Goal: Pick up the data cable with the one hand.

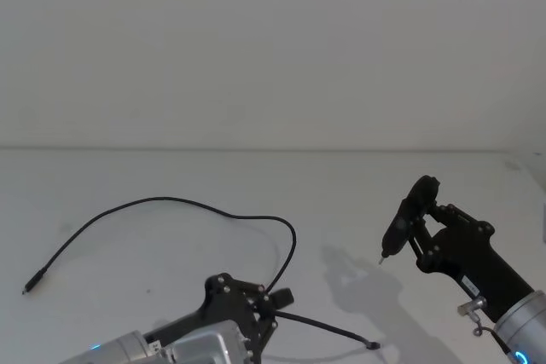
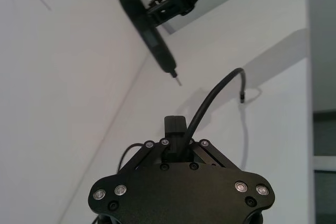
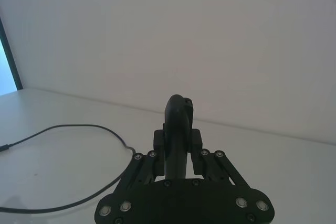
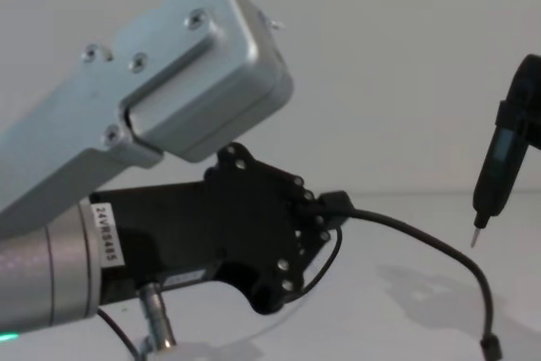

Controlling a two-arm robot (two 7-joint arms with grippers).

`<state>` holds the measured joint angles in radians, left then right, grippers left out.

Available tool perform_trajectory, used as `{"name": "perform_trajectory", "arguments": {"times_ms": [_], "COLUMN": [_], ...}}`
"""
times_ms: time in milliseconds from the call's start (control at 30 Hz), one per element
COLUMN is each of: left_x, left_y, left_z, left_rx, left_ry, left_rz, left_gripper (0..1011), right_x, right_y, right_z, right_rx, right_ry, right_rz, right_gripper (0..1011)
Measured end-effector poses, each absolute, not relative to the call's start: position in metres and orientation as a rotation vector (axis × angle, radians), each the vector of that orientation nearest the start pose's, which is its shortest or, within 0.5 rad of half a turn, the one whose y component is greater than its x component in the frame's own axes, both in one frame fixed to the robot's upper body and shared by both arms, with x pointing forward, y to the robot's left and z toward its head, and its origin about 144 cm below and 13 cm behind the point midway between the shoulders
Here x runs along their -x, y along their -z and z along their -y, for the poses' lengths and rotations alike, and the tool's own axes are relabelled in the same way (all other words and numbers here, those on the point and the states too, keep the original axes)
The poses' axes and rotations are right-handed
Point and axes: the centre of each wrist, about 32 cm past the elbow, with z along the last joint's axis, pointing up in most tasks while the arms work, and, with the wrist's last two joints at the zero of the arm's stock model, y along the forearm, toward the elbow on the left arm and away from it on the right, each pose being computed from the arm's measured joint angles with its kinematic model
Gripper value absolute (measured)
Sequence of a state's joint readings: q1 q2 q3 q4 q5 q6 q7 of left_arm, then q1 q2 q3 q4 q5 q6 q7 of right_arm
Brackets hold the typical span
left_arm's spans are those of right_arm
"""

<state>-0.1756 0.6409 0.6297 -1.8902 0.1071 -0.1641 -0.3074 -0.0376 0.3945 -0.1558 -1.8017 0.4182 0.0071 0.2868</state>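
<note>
As the jaws of the left gripper (image 1: 275, 297) pinch the data cable (image 1: 171, 200) at 6 o'clock, the cord looks light and limp. The right gripper (image 1: 425, 229), at 4 o'clock, clamps a screwdriver (image 1: 397, 226).

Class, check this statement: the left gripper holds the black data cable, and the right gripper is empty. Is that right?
Not quite. The right gripper is not empty: it is shut on a pen-shaped screwdriver with its tip pointing down, as the head view shows. The rest stands: the left gripper holds the black data cable.
</note>
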Motion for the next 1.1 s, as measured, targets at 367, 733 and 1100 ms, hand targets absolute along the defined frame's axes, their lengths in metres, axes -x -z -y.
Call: {"name": "perform_trajectory", "arguments": {"times_ms": [367,733,1100], "left_x": [-0.426,-0.431,-0.437], "left_y": [-1.225,-1.233,-1.234], "left_z": [-0.206,-0.213,-0.213], "left_rx": [-0.200,-0.140,-0.096], "left_ry": [-0.627,-0.746,-0.843], "left_rz": [0.762,0.779,0.769], "left_gripper": [0,0,0], "right_x": [-0.442,-0.442,-0.439], "right_y": [-1.201,-1.202,-1.204], "right_z": [0.270,0.276,0.281], "right_rx": [-0.136,-0.197,-0.226], "right_ry": [1.051,1.008,0.930], "right_rz": [0.002,-0.140,-0.263], "right_gripper": [279,279,279]}}
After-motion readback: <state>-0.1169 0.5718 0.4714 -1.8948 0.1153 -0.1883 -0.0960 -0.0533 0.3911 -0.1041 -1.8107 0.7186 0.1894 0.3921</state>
